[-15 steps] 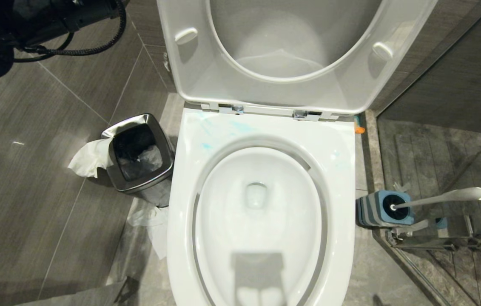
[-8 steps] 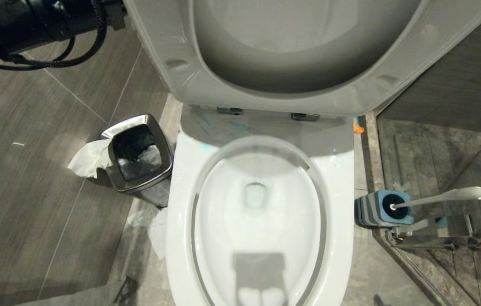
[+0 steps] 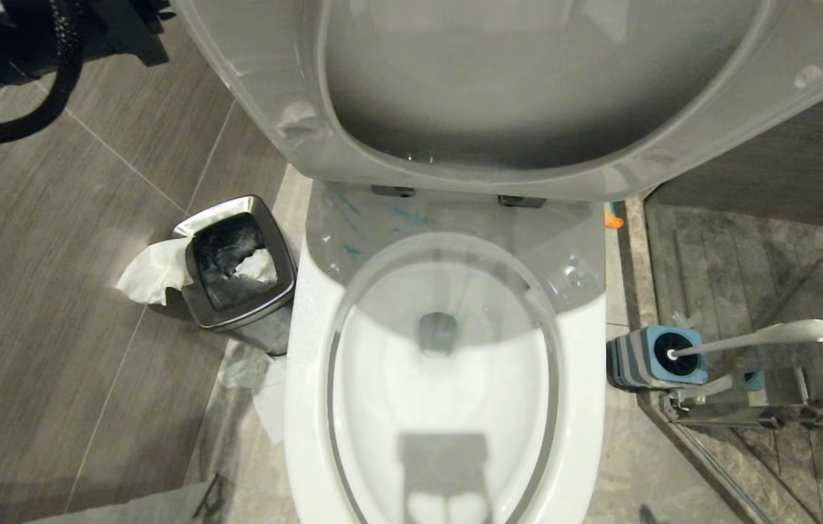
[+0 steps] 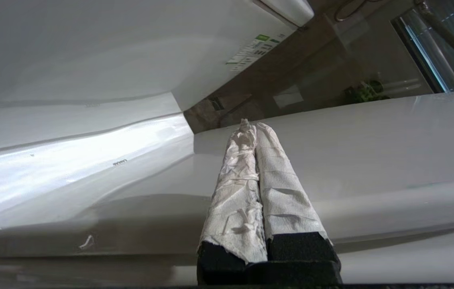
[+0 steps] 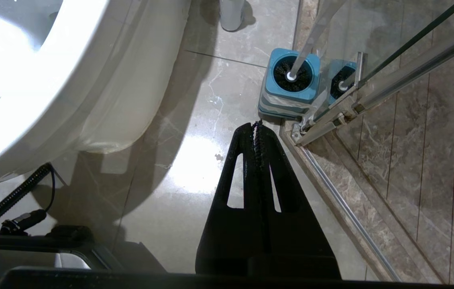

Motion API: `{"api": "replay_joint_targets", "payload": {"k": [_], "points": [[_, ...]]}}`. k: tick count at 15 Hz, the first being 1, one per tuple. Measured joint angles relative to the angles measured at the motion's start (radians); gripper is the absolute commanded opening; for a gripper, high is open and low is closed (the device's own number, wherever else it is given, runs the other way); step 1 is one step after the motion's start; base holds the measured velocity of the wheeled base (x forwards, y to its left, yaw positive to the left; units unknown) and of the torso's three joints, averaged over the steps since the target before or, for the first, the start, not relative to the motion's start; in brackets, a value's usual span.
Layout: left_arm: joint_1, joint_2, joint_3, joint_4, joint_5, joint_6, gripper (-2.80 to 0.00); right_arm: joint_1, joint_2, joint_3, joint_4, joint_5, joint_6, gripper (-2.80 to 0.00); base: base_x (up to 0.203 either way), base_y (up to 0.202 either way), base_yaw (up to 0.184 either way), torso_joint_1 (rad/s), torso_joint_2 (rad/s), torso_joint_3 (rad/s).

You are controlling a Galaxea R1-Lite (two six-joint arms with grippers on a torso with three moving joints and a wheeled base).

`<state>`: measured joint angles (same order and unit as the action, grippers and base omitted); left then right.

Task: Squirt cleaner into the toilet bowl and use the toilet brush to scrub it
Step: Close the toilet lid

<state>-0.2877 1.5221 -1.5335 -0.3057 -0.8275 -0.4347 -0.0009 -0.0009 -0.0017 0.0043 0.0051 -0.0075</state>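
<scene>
The toilet bowl [image 3: 586,342] fills the middle of the head view, white, with its seat and lid [image 3: 258,102] tipped forward over the back of the rim. Turquoise smears of cleaner [image 3: 411,216] lie on the shaded rim by the hinges. The toilet brush [image 3: 768,336] stands in its blue-and-grey holder [image 3: 655,356] right of the bowl, brush [image 5: 291,74] head down inside. My left gripper [image 4: 251,125] is shut, its fingers wrapped in white paper, lying along the white lid [image 4: 371,160]. Low over the floor, short of the holder, my right gripper [image 5: 257,124] is shut and empty.
A steel-rimmed bin [image 3: 236,262] with a black liner stands left of the bowl, crumpled tissue [image 3: 153,271] beside it. A glass shower door with a metal frame [image 3: 746,415] runs just right of the brush holder. My left arm [image 3: 4,44] and its cable cross the far left corner.
The seat and lid have swung forward and down over the bowl, shading the back of the rim. My left arm has shifted toward the far left corner.
</scene>
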Motion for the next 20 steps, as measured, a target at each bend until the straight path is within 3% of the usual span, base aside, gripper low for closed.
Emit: {"api": "replay_joint_targets", "payload": {"k": [5, 20], "points": [[0.002, -0.080, 0.054, -0.001, -0.069, -0.076, -2.80, 0.000, 0.000, 0.000, 0.000, -0.001, 0.000, -2.80, 0.000, 0.000, 0.000, 0.000, 0.00, 0.000], [0.004, -0.139, 0.103, 0.001, -0.114, -0.076, -2.80, 0.000, 0.000, 0.000, 0.000, -0.001, 0.000, -2.80, 0.000, 0.000, 0.000, 0.001, 0.00, 0.172]]}}
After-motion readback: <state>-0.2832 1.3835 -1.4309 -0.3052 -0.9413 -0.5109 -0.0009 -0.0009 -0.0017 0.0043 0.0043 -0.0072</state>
